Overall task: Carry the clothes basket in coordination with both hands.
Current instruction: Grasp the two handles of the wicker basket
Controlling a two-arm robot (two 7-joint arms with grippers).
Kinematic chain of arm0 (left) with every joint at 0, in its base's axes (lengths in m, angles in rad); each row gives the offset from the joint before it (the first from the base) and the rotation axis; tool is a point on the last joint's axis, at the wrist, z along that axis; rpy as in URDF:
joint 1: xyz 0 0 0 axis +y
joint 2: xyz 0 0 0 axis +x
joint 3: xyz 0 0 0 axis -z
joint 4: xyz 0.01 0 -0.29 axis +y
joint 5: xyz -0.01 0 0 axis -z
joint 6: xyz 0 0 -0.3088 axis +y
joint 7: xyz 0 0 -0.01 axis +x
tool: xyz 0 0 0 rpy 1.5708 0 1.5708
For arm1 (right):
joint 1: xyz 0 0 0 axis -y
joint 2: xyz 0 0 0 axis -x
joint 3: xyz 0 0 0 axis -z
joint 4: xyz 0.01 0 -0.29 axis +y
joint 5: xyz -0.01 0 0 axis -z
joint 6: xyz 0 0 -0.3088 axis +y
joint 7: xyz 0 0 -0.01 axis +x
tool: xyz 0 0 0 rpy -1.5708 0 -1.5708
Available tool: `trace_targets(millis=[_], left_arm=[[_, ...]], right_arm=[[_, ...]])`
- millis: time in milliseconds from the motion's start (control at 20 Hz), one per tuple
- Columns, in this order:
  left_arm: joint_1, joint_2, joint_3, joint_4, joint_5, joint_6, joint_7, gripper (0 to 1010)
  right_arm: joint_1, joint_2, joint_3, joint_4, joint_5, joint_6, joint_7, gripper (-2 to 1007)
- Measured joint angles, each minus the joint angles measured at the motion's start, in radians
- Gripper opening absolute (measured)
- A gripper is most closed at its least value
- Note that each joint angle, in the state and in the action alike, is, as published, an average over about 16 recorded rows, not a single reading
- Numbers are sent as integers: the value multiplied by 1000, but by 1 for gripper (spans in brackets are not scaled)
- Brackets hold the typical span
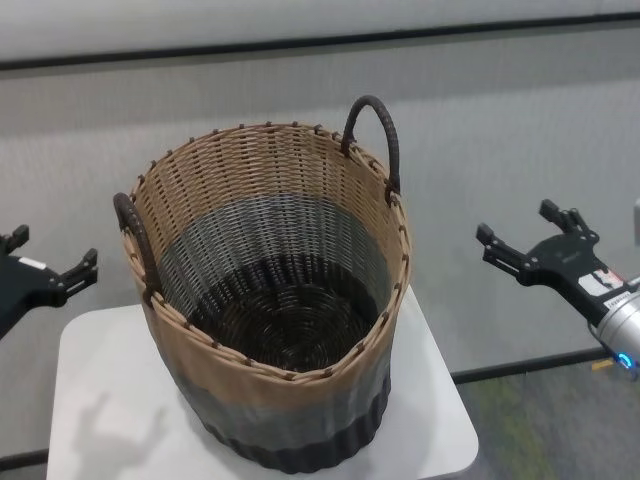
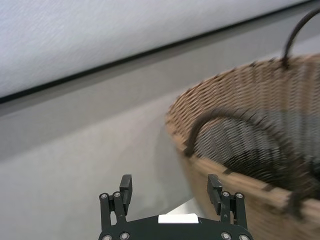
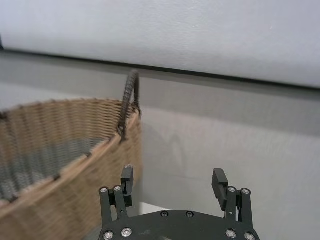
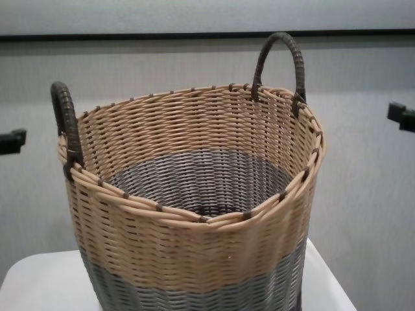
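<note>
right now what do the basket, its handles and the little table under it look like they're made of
The clothes basket looks like woven wicker or rattan-style strands, possibly synthetic: tan, grey and dark bands of visible weave, matte. Its loop handles seem wrapped in dark brown cord-like strands. The table looks like smooth white plastic or painted board, faintly glossy. Both pincers, left and right, hang open beside it.

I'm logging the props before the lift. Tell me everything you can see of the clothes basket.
The clothes basket is a large round woven wicker tub, empty, standing upright on a small white table. Its wall runs tan on top, grey below, dark brown at the base. Two dark loop handles rise from opposite sides of the rim. The left gripper and right gripper flank it, open, touching nothing.
</note>
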Motion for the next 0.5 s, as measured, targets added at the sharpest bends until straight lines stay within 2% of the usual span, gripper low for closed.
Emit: trace_targets(millis=[250, 500], left_arm=[[20, 7, -33, -55, -36, 23, -32, 1002], [37, 7, -52, -103, -51, 50, -51, 1002]], right_arm=[[10, -9, 25, -10, 55, 23, 46, 1000], [21, -18, 34, -19, 50, 33, 58, 1000]])
